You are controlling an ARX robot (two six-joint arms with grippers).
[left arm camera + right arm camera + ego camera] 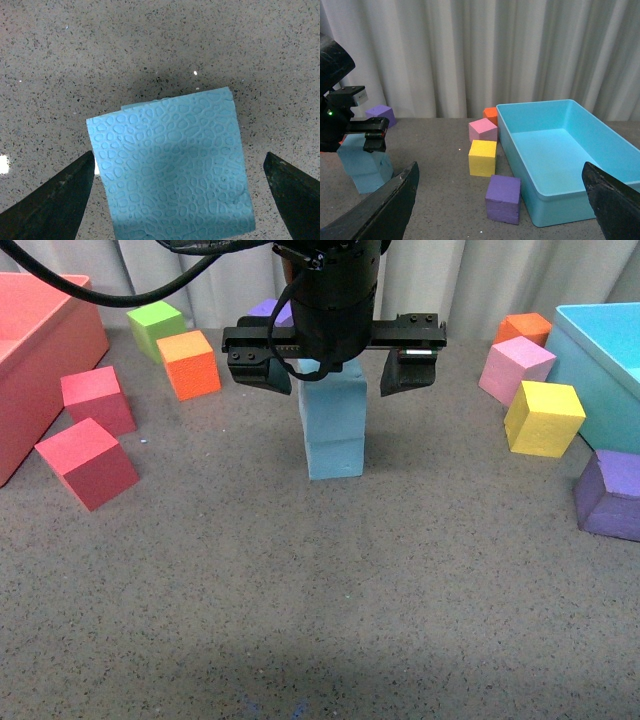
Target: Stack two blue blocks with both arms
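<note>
The two blue blocks stand stacked in the middle of the grey table, the upper one (333,402) resting on the lower one (335,455), slightly turned. My left gripper (335,372) hovers over the stack, open, with a finger (262,370) on each side of the upper block's top and clear of it. In the left wrist view the upper block's textured top (170,170) lies between the spread jaws of that gripper (180,157). My right gripper (499,170) is open and empty, off to the right. Its view shows the stack (365,167) at the far left.
A red bin (40,350) stands at the left with two red cubes (88,460), a green cube (155,325) and an orange cube (190,365). At the right are a turquoise bin (600,360), and pink (515,368), yellow (543,418), orange (525,328) and purple (610,495) cubes.
</note>
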